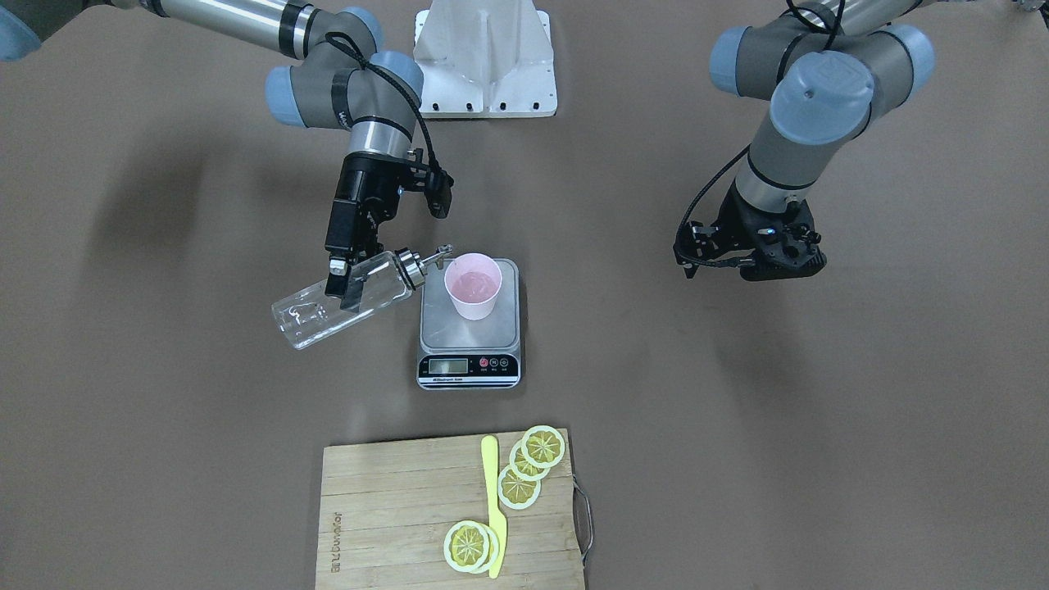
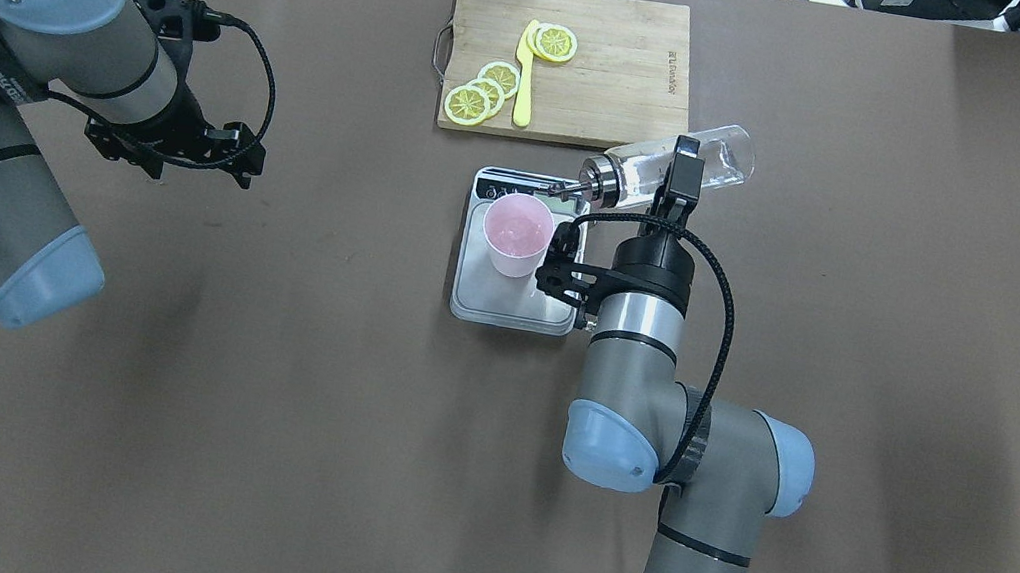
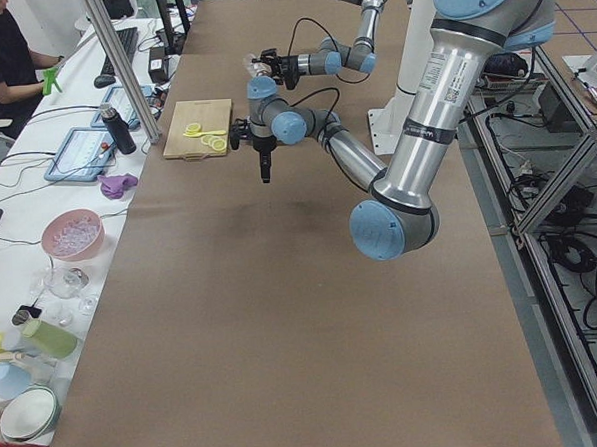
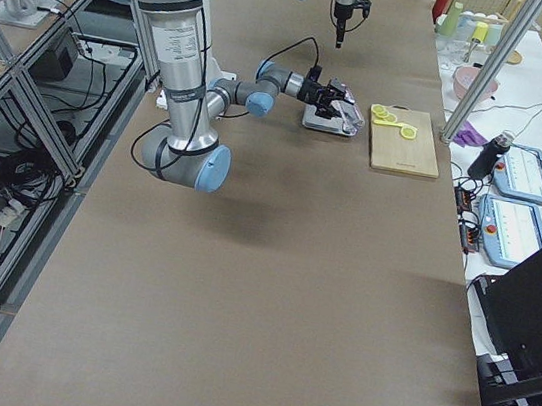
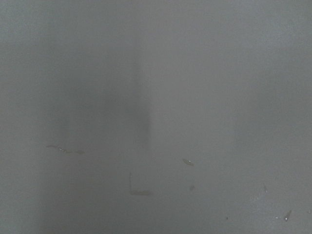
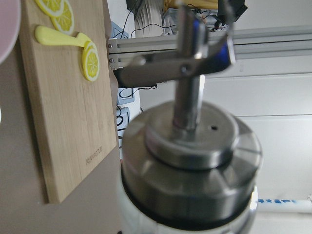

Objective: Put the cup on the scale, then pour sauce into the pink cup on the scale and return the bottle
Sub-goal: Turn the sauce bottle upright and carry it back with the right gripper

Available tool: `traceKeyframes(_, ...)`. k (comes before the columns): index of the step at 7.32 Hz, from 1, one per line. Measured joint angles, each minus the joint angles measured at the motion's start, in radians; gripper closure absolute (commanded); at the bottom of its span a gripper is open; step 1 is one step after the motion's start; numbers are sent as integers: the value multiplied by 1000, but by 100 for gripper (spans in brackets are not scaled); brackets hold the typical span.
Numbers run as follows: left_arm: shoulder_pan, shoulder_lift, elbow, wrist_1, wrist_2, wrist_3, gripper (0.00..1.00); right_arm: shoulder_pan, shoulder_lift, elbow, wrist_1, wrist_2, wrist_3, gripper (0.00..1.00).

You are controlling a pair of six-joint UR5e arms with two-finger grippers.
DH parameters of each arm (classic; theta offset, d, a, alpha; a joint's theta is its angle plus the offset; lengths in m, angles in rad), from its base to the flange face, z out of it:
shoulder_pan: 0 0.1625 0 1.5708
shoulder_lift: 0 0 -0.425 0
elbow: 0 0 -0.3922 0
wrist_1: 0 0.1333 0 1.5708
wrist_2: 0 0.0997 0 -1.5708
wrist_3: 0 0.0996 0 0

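Observation:
The pink cup stands upright on the steel platform of the scale, seen from overhead too as cup and scale. My right gripper is shut on the clear glass bottle, held tilted near horizontal beside the scale. Its silver pourer points at the cup's rim. I see no stream. The right wrist view shows the bottle's cap close up. My left gripper hangs over bare table far from the scale; its fingers are open.
A wooden cutting board with lemon slices and a yellow knife lies just beyond the scale on the operators' side. The white robot base sits at the robot's edge. The left wrist view shows only table surface.

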State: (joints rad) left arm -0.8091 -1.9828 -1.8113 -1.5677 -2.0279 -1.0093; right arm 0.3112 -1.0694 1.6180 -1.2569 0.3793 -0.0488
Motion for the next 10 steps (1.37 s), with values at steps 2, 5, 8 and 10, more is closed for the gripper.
traceKeyframes(2, 0, 0, -1, 0, 0, -1, 2, 6, -3, 49, 4, 111, 234, 100)
traceKeyframes(5, 0, -2, -10, 0, 1, -3, 2, 69, -98, 239, 4, 350, 476, 100)
traceKeyframes(8, -1, -5, -25, 0, 2, -10, 2, 128, -249, 311, 155, 474, 655, 100)
traceKeyframes(10, 2, -10, -28, 0, 3, -12, 2, 198, -339, 214, 443, 555, 699, 100)
